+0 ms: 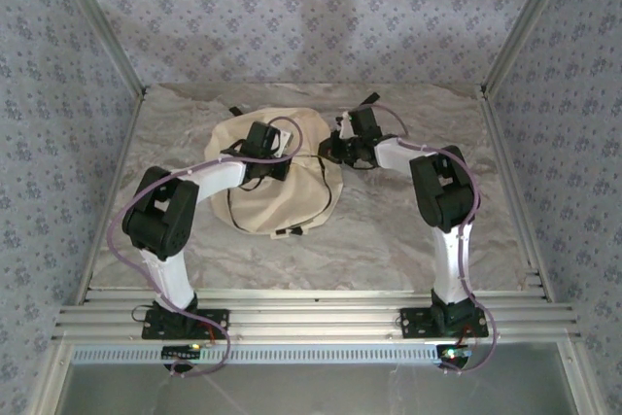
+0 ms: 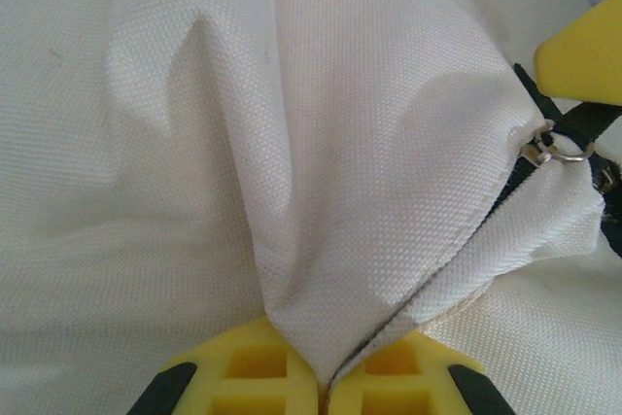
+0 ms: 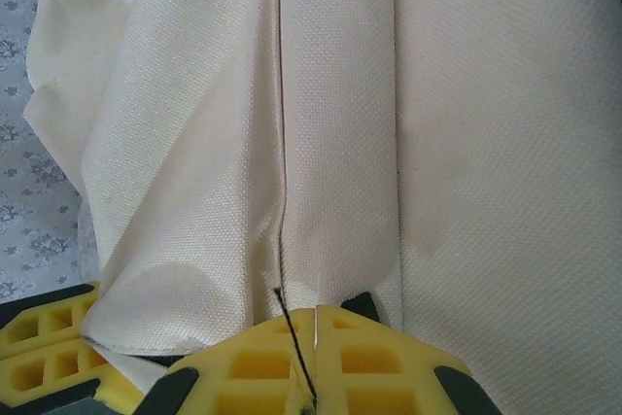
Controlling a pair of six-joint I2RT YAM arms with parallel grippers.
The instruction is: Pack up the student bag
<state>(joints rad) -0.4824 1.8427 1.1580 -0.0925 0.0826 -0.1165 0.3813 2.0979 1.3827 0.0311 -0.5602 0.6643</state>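
The student bag [image 1: 267, 203], a soft cream fabric backpack, lies at the middle back of the table. My left gripper [image 1: 264, 151] is down on its top. In the left wrist view its yellow fingers [image 2: 258, 366] are shut on a raised fold of the bag's fabric [image 2: 350, 191] along a seam, near a metal zipper ring [image 2: 556, 148]. My right gripper [image 1: 337, 148] meets the bag's right edge. Its yellow fingers [image 3: 243, 366] are shut on a black thread running between them. The two grippers are close together; a yellow finger of each shows in the other's wrist view.
The bag rests on a marbled table top [image 1: 398, 230]. Black straps [image 1: 234, 111] stick out at its far side. Aluminium rails [image 1: 311, 316] run along the near edge and patterned walls [image 1: 58, 94] enclose the sides and back.
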